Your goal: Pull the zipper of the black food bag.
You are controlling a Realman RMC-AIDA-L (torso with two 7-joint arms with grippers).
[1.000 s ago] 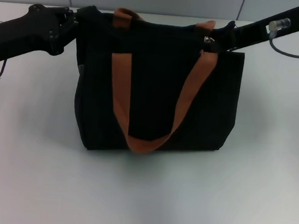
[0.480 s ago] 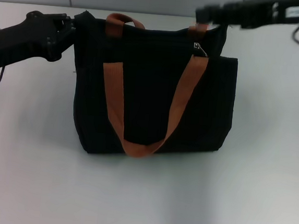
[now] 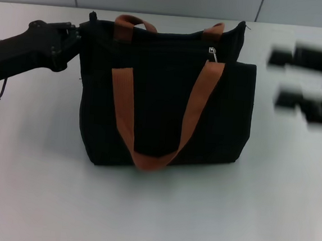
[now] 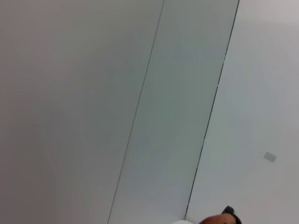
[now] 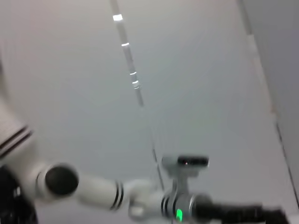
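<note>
- The left gripper reaches in low from the robot's left, its black arm slanting across the white table, and its tip pinches the upper left corner of the bag; its jaws are nearly shut and hold cloth.
- The right gripper is out on the right, well apart from the bag, only a smeared dark blur above the table; its jaw state cannot be told.
- The large boxy black fabric food bag stands upright in the middle of the table, soft woven sides, squared corners, a flat front pocket.
- Two brown-orange webbing strap handles: the front one droops in a long loop down the face, the rear one shows as two short stubs at the top rim.
- The small silver metal zipper pull tab hangs at the top edge near the bag's right end, just above the front strap's right leg.
- The left wrist view shows mostly grey wall panels, with a bit of brown-orange strap and black cloth at the bottom edge.
</note>
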